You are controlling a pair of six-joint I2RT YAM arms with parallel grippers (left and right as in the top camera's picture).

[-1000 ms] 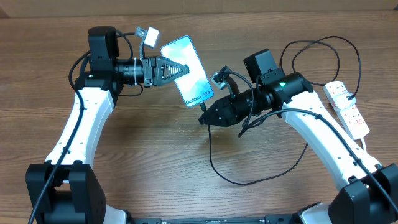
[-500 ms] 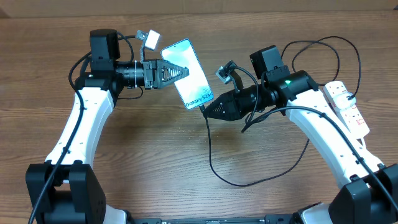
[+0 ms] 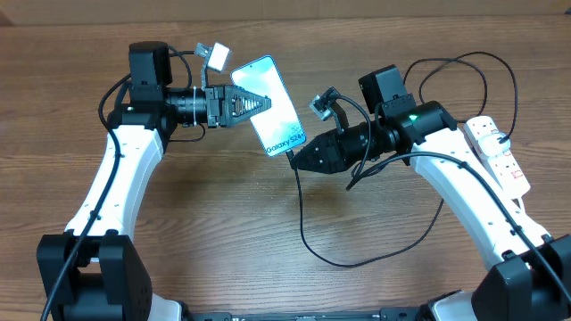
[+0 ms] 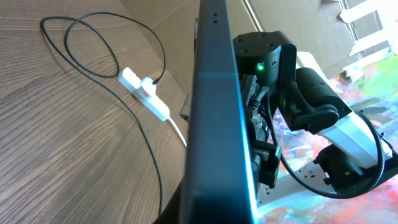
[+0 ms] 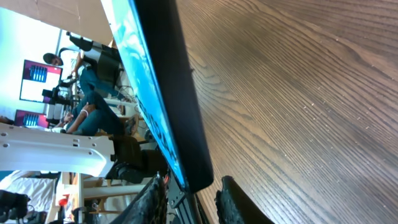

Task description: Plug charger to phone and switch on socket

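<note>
Overhead, the phone (image 3: 284,120) is held above the table (image 3: 223,223) between the two arms

The left gripper (image 3: 266,101) is clamped tight on the phone's upper half, screen facing up and tilted, with the "Galaxy S24" end pointing toward the right gripper (image 3: 299,160). That gripper's tip sits right at this lower end. In the right wrist view its fingers (image 5: 149,202) stand a little apart on either side of the phone's dark edge (image 5: 168,81), and I cannot tell whether they hold anything. The charger cable (image 3: 303,227) hangs from just under that tip, loops across the table and runs to the white power strip (image 3: 500,156) lying at the far right edge
</note>
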